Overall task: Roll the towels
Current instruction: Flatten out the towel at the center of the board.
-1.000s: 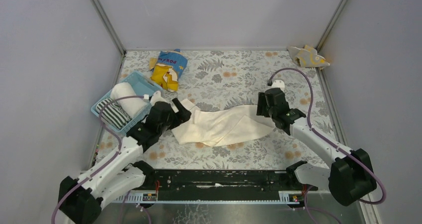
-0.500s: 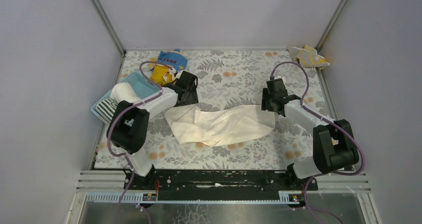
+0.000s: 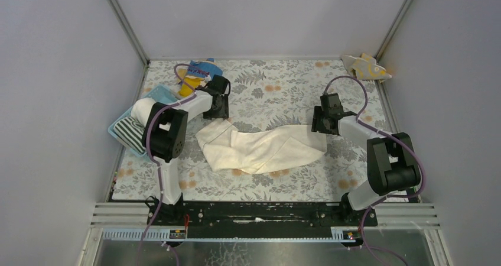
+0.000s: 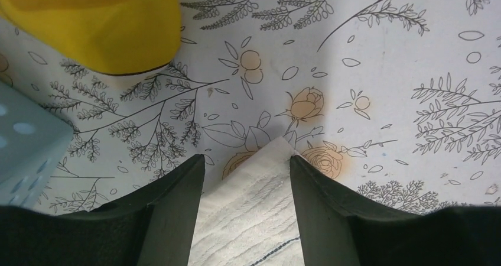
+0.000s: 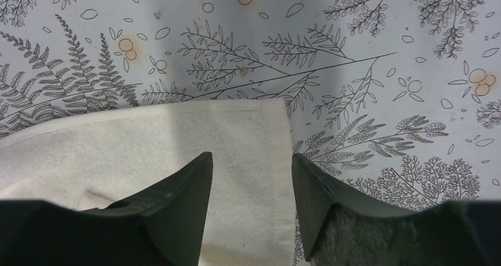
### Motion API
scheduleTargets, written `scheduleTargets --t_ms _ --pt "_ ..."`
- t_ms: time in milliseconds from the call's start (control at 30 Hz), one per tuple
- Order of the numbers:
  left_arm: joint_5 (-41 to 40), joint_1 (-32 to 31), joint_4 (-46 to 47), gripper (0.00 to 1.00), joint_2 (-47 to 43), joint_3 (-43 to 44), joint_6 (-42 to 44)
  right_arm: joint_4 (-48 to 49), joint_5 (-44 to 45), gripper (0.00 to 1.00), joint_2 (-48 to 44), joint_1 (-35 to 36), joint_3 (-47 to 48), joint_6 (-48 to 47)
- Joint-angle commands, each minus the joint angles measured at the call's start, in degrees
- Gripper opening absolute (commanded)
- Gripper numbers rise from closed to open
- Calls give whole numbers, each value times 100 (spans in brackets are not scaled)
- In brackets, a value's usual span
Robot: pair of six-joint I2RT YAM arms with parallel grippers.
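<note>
Top view: L gripper point(image 3: 216, 112) moved off near-left end of cream towel point(image 3: 260, 149), now at its far-left corner. R gripper point(image 3: 319, 125) nudged twd far-right corner. Towel stretched across table centre, unrolled. White roll point(image 3: 145, 108) + striped towel point(image 3: 131, 133) seen in basket point(image 3: 158, 92). Beige towel point(image 3: 366, 67) left in far-right corner.

L wrist: jaws spread but narrowed. Towel corner point(image 4: 266, 183) framed btwn fingers, not pinched.

R wrist: jaws spread astride towel corner point(image 5: 254, 130).

Judged: corner grips imminent, rolling not begun.
</note>
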Motion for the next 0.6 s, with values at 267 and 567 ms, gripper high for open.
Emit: scheduleTargets --t_ms 267,567 --pt "640 40 -751 48 543 157 470 -53 -112 59 424 -266 373 40" --pt "864 258 -595 16 552 -30 227 -352 -824 54 1104 -560 853 -264"
